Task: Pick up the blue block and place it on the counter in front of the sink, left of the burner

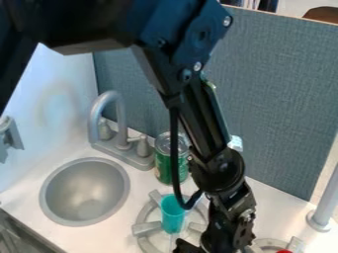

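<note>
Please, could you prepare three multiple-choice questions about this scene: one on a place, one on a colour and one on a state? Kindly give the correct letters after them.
1. Where is the turquoise cup?
A. In the sink
B. On the grey burner
C. Behind the faucet

2. What is the main colour of the can beside the faucet?
A. Green
B. Yellow
C. Purple

3. How does the cup rest?
A. Lying on its side
B. Leaning against the can
C. Upright

1: B, the burner's ring and prongs surround its base.
2: A, the can's side shows green below its silvery top.
3: C, its rim is above its narrower base.
</note>
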Tool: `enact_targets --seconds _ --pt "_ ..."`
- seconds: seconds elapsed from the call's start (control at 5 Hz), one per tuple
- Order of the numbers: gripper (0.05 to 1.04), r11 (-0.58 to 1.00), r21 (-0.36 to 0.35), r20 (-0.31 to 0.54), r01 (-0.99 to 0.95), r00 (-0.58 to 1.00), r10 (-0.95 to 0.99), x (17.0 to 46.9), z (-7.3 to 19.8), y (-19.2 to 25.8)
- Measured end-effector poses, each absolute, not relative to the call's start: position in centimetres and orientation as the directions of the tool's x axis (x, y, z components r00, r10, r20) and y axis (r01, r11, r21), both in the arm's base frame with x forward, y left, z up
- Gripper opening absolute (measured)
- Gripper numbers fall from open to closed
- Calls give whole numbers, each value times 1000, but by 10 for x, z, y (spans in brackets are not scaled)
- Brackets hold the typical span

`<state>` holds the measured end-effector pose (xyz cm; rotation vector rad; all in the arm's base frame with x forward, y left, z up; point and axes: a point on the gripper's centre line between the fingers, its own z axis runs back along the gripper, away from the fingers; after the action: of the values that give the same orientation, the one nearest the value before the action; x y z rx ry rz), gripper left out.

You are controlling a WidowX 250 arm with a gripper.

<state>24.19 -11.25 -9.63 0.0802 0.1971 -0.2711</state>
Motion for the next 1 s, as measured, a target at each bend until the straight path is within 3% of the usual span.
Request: enact_targets --seconds 0.4,0.6,1.0 --pt "633 965 -16 -163 262 952 -261 231 -72 -101" --pt "633 966 -58 -110 250 961 -255 226 -48 -81" --pt "633 993 0 -141 120 983 -119 230 -36 -21"
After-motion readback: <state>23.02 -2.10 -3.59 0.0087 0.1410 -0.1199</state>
